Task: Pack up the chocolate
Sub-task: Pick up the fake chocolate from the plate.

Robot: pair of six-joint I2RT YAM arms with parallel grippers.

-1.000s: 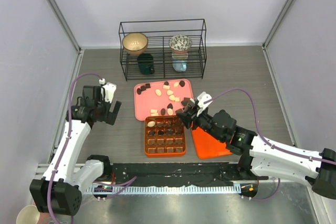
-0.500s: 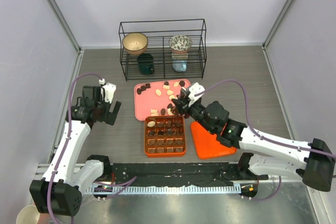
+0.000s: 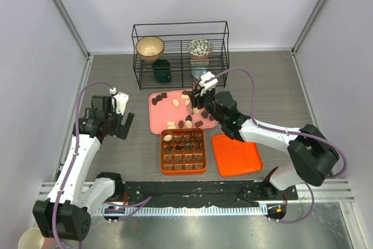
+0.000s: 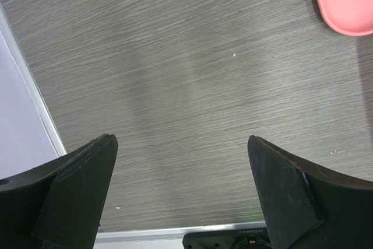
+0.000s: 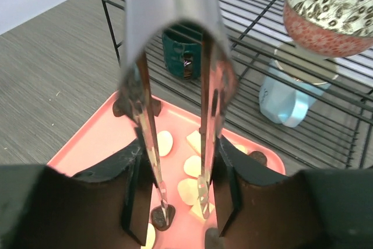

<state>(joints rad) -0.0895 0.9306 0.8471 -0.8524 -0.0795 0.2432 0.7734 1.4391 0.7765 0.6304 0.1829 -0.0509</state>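
Right gripper (image 5: 178,196), clamped on tongs (image 5: 175,39) with tips apart, hangs directly over chocolate (image 5: 158,217) on tray (image 5: 87,144); left gripper (image 4: 180,190) spread, well apart.

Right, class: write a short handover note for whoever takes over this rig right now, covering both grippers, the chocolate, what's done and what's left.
Left gripper: open and empty, over bare table to the left of the pink tray.
Right gripper: shut on metal tongs. The tips are apart with nothing between them, just above pieces on the tray.
Chocolate: many pieces lie loose on the tray.
Done: some pieces sit in the upper rows of the orange gridded box.
Left: the lower cells look empty, so the tray's pieces need moving over. The orange lid lies to the right of the box.
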